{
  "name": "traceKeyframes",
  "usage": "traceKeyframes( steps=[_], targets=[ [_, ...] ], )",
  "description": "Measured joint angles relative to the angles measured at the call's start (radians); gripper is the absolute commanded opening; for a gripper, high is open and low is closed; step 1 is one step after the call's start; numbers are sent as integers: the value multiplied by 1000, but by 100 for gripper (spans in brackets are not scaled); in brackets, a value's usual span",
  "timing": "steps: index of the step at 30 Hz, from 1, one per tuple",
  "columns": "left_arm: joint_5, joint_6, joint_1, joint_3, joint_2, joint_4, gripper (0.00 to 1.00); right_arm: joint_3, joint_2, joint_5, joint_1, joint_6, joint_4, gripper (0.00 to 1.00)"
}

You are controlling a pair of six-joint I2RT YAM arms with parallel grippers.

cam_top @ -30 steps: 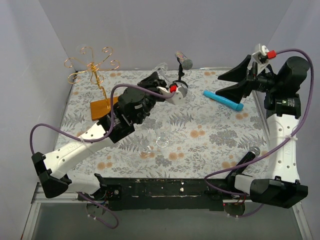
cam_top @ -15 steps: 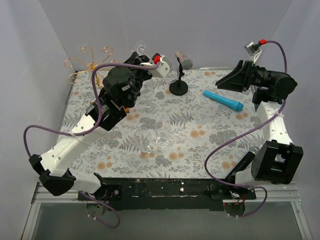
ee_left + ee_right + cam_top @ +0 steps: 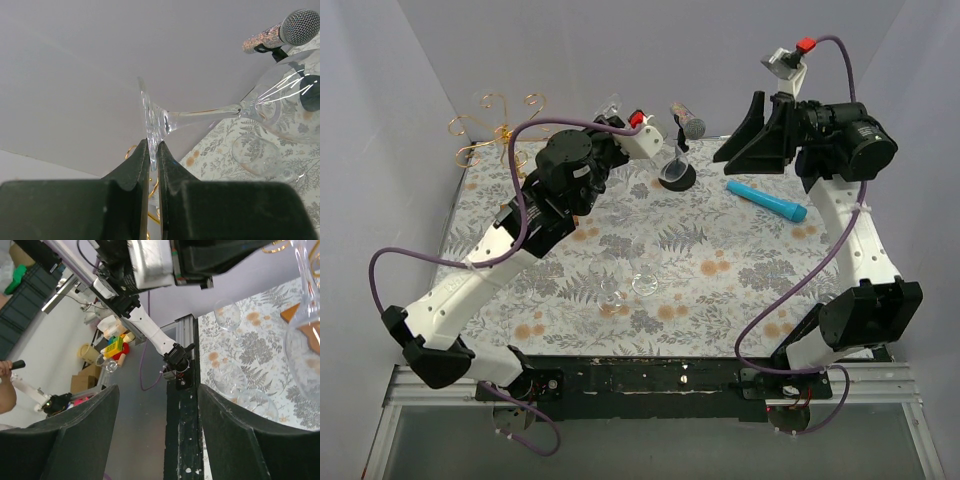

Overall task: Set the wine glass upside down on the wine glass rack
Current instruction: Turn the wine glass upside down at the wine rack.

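Both my arms stand raised over the floral worktop (image 3: 720, 290). At its far left corner stands the wine glass rack (image 3: 505, 128), gold wire curls on top, its lower part hidden behind my left arm. My left gripper (image 3: 153, 150) pinches the thin edge of the foot of the wine glass (image 3: 200, 116), which lies sideways in the air, apart from the rack, its stem and bowl pointing towards the microphone (image 3: 687, 125) on its black stand. My right gripper (image 3: 157, 390) hangs spread, nothing between its fingers. A blue tube (image 3: 767, 201) lies towards the right side; two more glasses (image 3: 645, 284) rest mid-worktop
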Motion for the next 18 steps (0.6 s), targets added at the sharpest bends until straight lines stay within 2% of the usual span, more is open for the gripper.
traceKeyframes(
  steps=[5,12,15,18],
  targets=[
    [31,-38,0,-8,-40,-26,0,259,87,4,52,47,14,70],
    [65,-83,0,-72,-125,-36,0,330,89,1,55,16,17,75],
    [76,-95,0,-75,-135,-40,0,334,48,23,57,-183,-21,79],
    [85,-103,0,-75,-138,-41,0,400,-19,72,73,-561,-340,79]
  ],
)
